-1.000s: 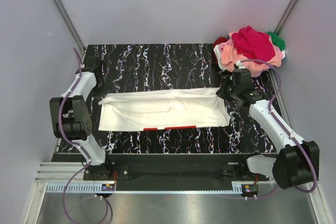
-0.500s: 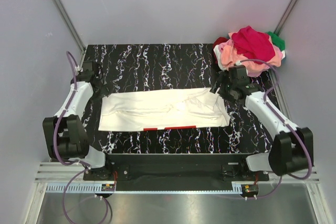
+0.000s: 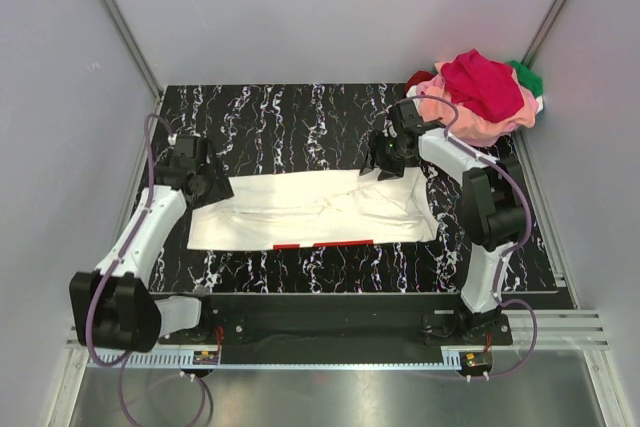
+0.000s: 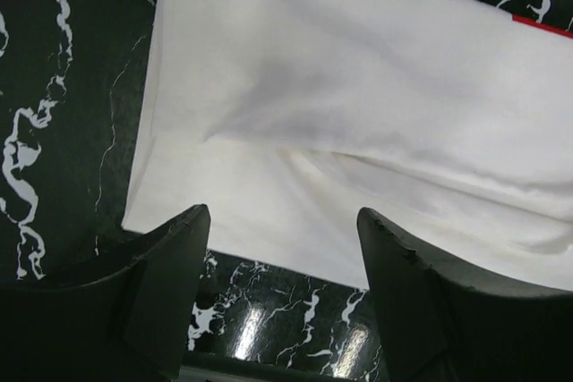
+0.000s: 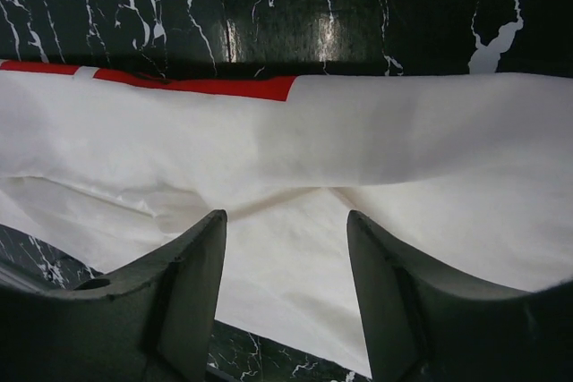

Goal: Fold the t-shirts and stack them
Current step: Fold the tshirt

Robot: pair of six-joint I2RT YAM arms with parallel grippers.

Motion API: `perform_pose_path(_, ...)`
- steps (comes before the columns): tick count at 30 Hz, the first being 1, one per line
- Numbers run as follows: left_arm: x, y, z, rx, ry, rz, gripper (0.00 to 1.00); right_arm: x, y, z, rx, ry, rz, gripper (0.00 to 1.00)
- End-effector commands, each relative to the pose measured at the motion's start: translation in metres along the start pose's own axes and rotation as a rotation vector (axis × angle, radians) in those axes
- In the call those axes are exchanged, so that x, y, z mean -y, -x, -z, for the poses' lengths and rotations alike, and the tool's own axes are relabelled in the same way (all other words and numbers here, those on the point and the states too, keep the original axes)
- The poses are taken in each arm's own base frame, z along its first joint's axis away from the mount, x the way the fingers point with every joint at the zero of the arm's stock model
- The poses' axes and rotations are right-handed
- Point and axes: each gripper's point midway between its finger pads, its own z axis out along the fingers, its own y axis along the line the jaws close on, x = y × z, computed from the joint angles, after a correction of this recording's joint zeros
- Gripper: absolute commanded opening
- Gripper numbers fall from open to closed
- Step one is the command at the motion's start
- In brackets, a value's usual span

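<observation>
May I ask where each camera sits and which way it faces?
Top external: above and behind the left arm and right arm, both shown, looking down on the table, white t-shirt, t-shirt pile.
Left wrist: on the left arm, looking down at the white t-shirt's corner; open left gripper shows.
Right wrist: on the right arm, looking across the t-shirt to its red strip; open right gripper shows.
All share the white t-shirt.

The white t-shirt (image 4: 358, 87) runs off the top and right edges of the left wrist view, and off both sides of the right wrist view. Its red print (image 5: 224, 87) shows only as a thin strip. The bottom edges cut off the left fingers (image 4: 166, 284) and right fingers (image 5: 188, 284). In the pile (image 3: 480, 97), the green t-shirt (image 3: 527, 77) and dark red t-shirt (image 3: 419, 78) barely peek out.
</observation>
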Motion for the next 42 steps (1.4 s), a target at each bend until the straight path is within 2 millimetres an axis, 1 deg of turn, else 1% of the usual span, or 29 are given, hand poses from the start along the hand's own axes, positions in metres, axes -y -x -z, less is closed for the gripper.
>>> perform_pose_path(1,-0.006,-0.013,0.019,0.029,-0.035,-0.016,0.72,-0.004,-0.009,-0.006,-0.075,-0.003,0.049,0.63)
perform_pose_path(3,-0.01,-0.024,0.024,0.038,-0.048,-0.016,0.72,0.004,-0.014,-0.017,-0.104,-0.036,0.046,0.63)
perform_pose_path(4,-0.009,-0.025,0.026,0.05,-0.057,-0.015,0.72,0.004,-0.013,-0.019,-0.106,-0.039,0.048,0.62)
perform_pose_path(5,-0.008,-0.022,0.033,0.084,-0.074,-0.015,0.72,0.008,-0.017,-0.023,-0.123,-0.051,0.046,0.62)
perform_pose_path(7,-0.004,-0.016,0.039,0.118,-0.101,-0.018,0.72,0.012,-0.019,-0.026,-0.132,-0.063,0.042,0.6)
perform_pose_path(9,-0.005,-0.015,0.038,0.136,-0.1,-0.015,0.72,0.014,-0.023,-0.029,-0.145,-0.072,0.04,0.59)
perform_pose_path(13,-0.006,-0.016,0.034,0.116,-0.086,-0.02,0.71,0.009,-0.033,-0.032,-0.168,-0.078,0.055,0.57)
perform_pose_path(17,-0.007,-0.015,0.033,0.121,-0.082,-0.02,0.71,0.004,-0.034,-0.026,-0.153,-0.095,0.068,0.49)
perform_pose_path(18,-0.007,-0.015,0.033,0.122,-0.084,-0.019,0.71,0.004,-0.034,-0.026,-0.151,-0.098,0.063,0.41)
perform_pose_path(19,-0.006,-0.015,0.033,0.124,-0.085,-0.018,0.71,0.0,-0.034,-0.023,-0.143,-0.09,0.07,0.35)
perform_pose_path(20,-0.007,-0.015,0.033,0.122,-0.084,-0.019,0.71,0.001,-0.034,-0.021,-0.143,-0.094,0.065,0.3)
perform_pose_path(21,-0.007,-0.015,0.033,0.122,-0.083,-0.02,0.71,0.001,-0.035,-0.02,-0.142,-0.103,0.068,0.18)
perform_pose_path(23,-0.007,-0.015,0.033,0.124,-0.082,-0.017,0.7,-0.002,-0.036,-0.016,-0.141,-0.102,0.073,0.1)
perform_pose_path(25,-0.007,-0.015,0.033,0.124,-0.082,-0.018,0.7,-0.004,-0.036,-0.008,-0.135,-0.116,0.083,0.04)
perform_pose_path(27,-0.007,-0.015,0.033,0.123,-0.081,-0.018,0.7,-0.009,-0.038,-0.001,-0.121,-0.134,0.106,0.04)
perform_pose_path(29,-0.007,-0.015,0.034,0.129,-0.082,-0.016,0.7,-0.017,-0.039,0.018,-0.097,-0.146,0.139,0.05)
perform_pose_path(30,-0.007,-0.015,0.034,0.129,-0.082,-0.016,0.7,-0.018,-0.04,0.018,-0.095,-0.151,0.146,0.05)
perform_pose_path(31,-0.007,-0.015,0.033,0.126,-0.082,-0.017,0.7,-0.023,-0.043,0.027,-0.091,-0.15,0.155,0.07)
perform_pose_path(32,-0.007,-0.015,0.034,0.127,-0.082,-0.015,0.7,-0.025,-0.044,0.032,-0.086,-0.15,0.16,0.08)
perform_pose_path(33,-0.007,-0.015,0.033,0.125,-0.083,-0.015,0.7,-0.029,-0.051,0.034,-0.094,-0.151,0.176,0.09)
perform_pose_path(34,-0.007,-0.015,0.033,0.125,-0.081,-0.015,0.7,-0.031,-0.055,0.043,-0.09,-0.158,0.184,0.11)
perform_pose_path(35,-0.007,-0.015,0.033,0.124,-0.082,-0.017,0.7,-0.03,-0.057,0.046,-0.086,-0.176,0.196,0.13)
perform_pose_path(36,-0.007,-0.015,0.033,0.124,-0.082,-0.017,0.7,-0.032,-0.062,0.05,-0.089,-0.179,0.205,0.13)
perform_pose_path(38,-0.007,-0.015,0.033,0.125,-0.083,-0.015,0.7,-0.038,-0.076,0.058,-0.096,-0.184,0.234,0.21)
perform_pose_path(39,-0.007,-0.015,0.033,0.125,-0.08,-0.017,0.7,-0.04,-0.088,0.061,-0.114,-0.187,0.252,0.25)
perform_pose_path(40,-0.007,-0.016,0.033,0.123,-0.081,-0.018,0.7,-0.041,-0.096,0.063,-0.125,-0.19,0.264,0.29)
perform_pose_path(41,-0.007,-0.015,0.032,0.123,-0.08,-0.018,0.7,-0.04,-0.102,0.064,-0.131,-0.201,0.273,0.3)
perform_pose_path(42,-0.008,-0.016,0.032,0.122,-0.079,-0.017,0.7,-0.035,-0.115,0.063,-0.16,-0.218,0.286,0.31)
